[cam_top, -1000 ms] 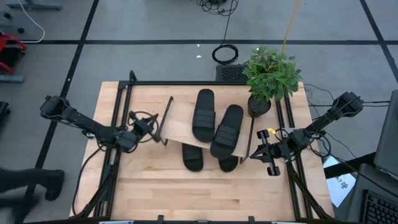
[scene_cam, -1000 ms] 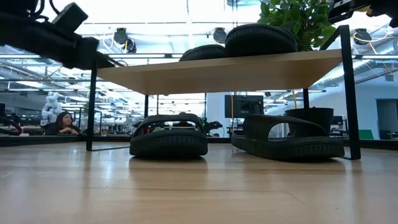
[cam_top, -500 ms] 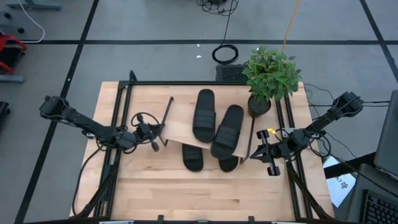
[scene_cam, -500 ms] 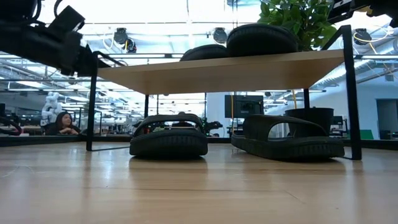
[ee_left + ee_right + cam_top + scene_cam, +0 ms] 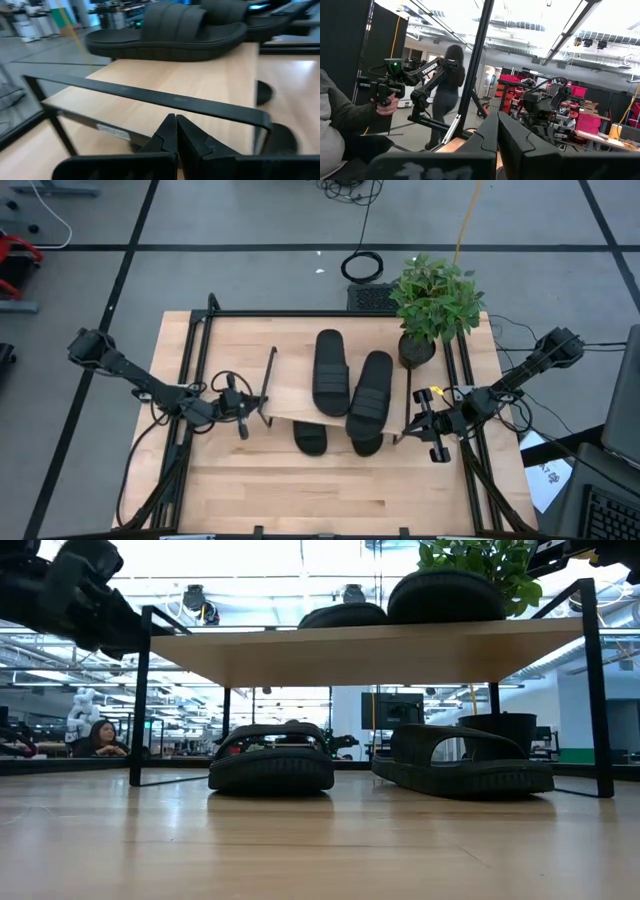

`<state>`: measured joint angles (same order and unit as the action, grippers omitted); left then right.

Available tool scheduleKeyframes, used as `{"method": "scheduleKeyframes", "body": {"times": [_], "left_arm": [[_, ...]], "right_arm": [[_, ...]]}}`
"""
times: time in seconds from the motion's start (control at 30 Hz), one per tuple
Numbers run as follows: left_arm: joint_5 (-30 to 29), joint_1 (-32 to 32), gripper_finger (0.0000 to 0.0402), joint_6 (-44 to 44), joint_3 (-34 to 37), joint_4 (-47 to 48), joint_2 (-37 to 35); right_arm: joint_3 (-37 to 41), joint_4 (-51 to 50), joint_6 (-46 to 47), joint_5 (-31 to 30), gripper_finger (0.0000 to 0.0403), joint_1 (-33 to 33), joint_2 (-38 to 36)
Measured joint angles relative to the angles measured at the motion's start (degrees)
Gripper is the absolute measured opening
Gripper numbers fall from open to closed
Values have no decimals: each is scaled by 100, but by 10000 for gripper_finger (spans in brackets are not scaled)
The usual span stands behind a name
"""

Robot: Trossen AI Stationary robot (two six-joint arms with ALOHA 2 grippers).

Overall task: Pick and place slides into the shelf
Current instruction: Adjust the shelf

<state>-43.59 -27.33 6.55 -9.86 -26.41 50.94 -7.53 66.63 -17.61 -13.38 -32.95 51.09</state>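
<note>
The shelf (image 5: 295, 392), a light board on thin black legs, stands mid-table. Two black slides lie on its board (image 5: 331, 372) (image 5: 370, 390). Two more rest soles down on the table beneath it (image 5: 270, 768) (image 5: 462, 768), their near ends showing past the board's near edge. My left gripper (image 5: 244, 410) is shut at the shelf's left end frame (image 5: 150, 96). My right gripper (image 5: 414, 425) is shut beside the shelf's right near leg (image 5: 402, 432). My left gripper comes level from the table's left, and its shut fingertips (image 5: 176, 125) reach the shelf's left end frame just below the top bar (image 5: 210, 111). The fingers themselves hide the exact place of touch. My right gripper sits close to the right leg (image 5: 470, 85); whether it touches it, I cannot tell.
A potted plant (image 5: 433, 305) stands at the table's far right, close behind the shelf. Black rails (image 5: 190, 380) run along the table's left and right sides. Bare wood (image 5: 320, 490) spreads toward the near edge. People show in the room beyond.
My left gripper has moved toward the near edge and toward the shelf, staying shut. The shelf, with the two slides on top, has slid toward the near edge and slightly right, turning a little. The two slides beneath have stayed put.
</note>
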Motion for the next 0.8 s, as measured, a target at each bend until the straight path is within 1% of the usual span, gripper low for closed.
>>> {"method": "scheduleKeyframes", "body": {"times": [0.23,0.43,0.57,0.7,0.8], "left_arm": [[99,-450,0,1,1,-69,7],[270,-682,0,-73,0,-73,4],[326,-704,0,-171,-1,-66,4],[715,-704,0,-198,-8,-68,4],[853,-703,0,-196,-10,-69,2]], "right_arm": [[0,0,35,0,0,0,0],[0,0,38,1,0,0,0],[0,0,40,0,0,0,0],[0,0,40,0,0,0,0],[0,0,40,0,0,0,0]]}}
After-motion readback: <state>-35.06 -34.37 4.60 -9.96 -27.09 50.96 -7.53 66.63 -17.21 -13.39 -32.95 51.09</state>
